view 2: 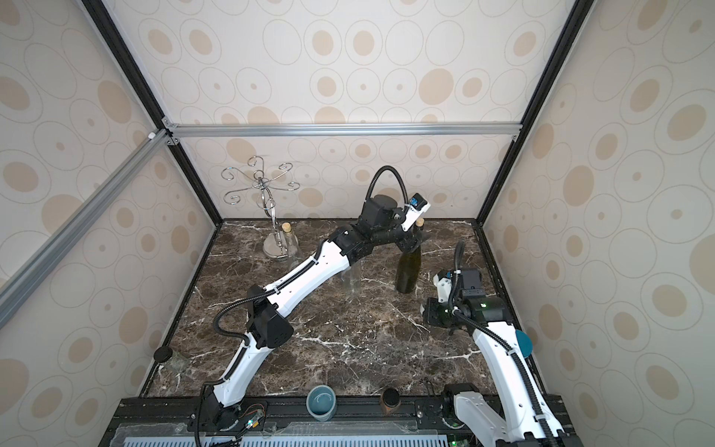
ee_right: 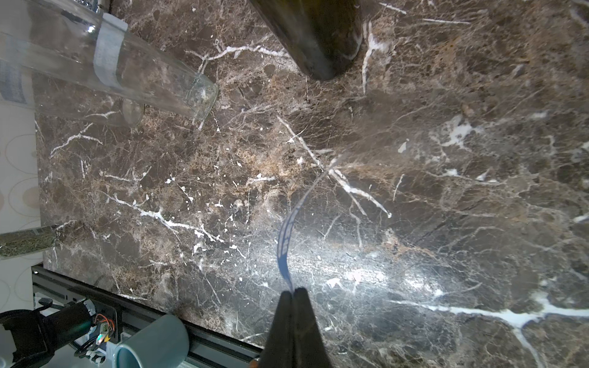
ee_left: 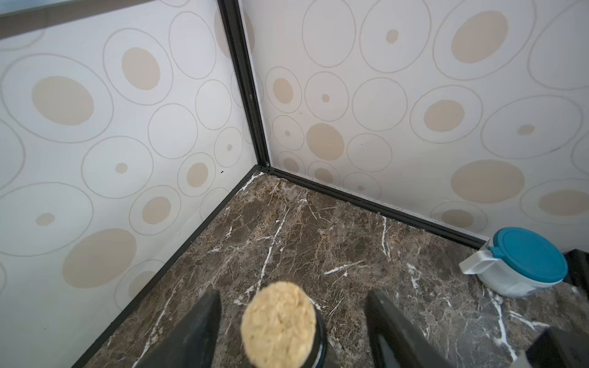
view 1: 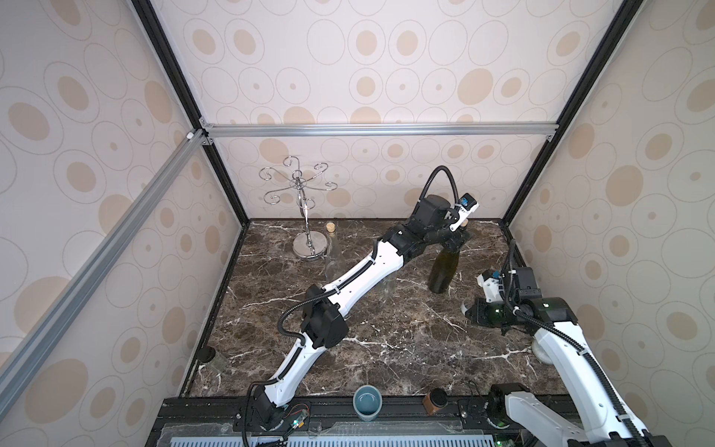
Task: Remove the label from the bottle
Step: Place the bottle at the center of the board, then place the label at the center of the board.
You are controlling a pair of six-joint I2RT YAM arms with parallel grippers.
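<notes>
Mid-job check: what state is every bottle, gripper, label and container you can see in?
Dark green glass bottle: upright, corked, no label showing.
Left gripper: open, jaws astride its cork.
Right gripper: shut on thin blue-white label strip.
Clear glass corked bottle: upright.
Teal-lidded white tub: closed.

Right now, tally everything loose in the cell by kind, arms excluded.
Glass bottles: 3 (dark green corked bottle, clear corked bottle, clear bottle behind the left arm)
Lidded containers: 2 (white tub with teal lid, black-capped glass jar)
Blue-grey cup: 1
Chrome wire rack: 1
Brown cylinder with black top: 1
Strips: 1 (thin label strip in the right gripper)
Total: 9
</notes>
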